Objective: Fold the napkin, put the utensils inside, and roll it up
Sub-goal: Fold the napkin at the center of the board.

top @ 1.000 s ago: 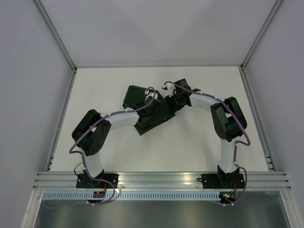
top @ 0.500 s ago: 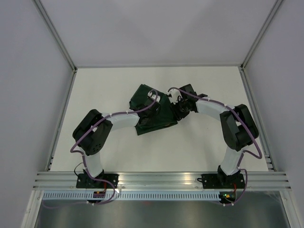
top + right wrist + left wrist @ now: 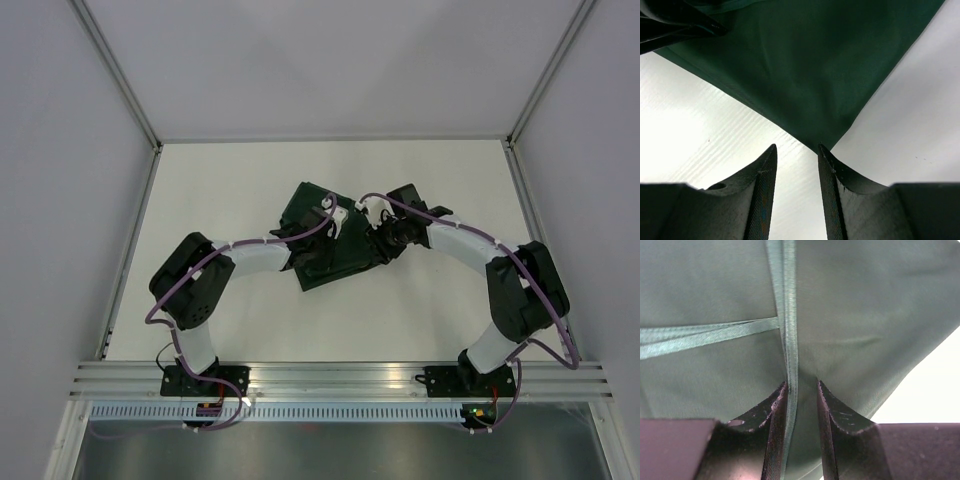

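Fold step. Left pincer (image 3: pixel 802 385) astride napkin (image 3: pixel 308 203) hem, grip cannot tell. Right pincer (image 3: pixel 797 146) spread at napkin corner. Next: pinch corner, likely carry across.

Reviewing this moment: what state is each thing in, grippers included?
napkin: folded over in layers, not rolled.
left gripper: jaws partly apart on the cloth, a hem running between them; grip unclear.
right gripper: open, a napkin corner right in front.
utensils: not visible in any view.

Left arm (image 3: pixel 250 250) and right arm (image 3: pixel 460 237) apparently cover much of the napkin (image 3: pixel 350 262).
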Controlling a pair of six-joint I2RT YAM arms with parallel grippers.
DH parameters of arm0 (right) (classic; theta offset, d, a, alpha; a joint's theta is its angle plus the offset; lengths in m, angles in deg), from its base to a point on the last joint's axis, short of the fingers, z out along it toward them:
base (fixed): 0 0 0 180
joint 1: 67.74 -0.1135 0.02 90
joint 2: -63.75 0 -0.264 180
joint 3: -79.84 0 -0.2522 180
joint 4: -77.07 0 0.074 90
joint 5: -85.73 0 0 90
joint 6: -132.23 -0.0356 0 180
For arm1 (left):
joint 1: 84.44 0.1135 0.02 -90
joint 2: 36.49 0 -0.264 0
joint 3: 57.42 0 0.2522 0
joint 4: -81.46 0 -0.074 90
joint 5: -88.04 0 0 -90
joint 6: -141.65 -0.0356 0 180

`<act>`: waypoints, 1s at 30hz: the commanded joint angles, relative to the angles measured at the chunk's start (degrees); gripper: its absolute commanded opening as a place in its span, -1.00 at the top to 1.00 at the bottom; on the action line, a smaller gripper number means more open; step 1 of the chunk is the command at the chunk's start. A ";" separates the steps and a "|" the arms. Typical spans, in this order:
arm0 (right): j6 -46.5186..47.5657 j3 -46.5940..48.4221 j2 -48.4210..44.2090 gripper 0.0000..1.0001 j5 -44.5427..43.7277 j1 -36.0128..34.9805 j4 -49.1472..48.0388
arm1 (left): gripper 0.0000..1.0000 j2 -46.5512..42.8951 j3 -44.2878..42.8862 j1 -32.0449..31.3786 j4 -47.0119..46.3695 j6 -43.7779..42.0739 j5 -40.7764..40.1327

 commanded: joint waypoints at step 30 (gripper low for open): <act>5.59 -3.14 1.82 0.35 -10.41 -0.58 -7.99 | 0.22 0.89 -0.63 -0.32 2.61 -5.71 3.45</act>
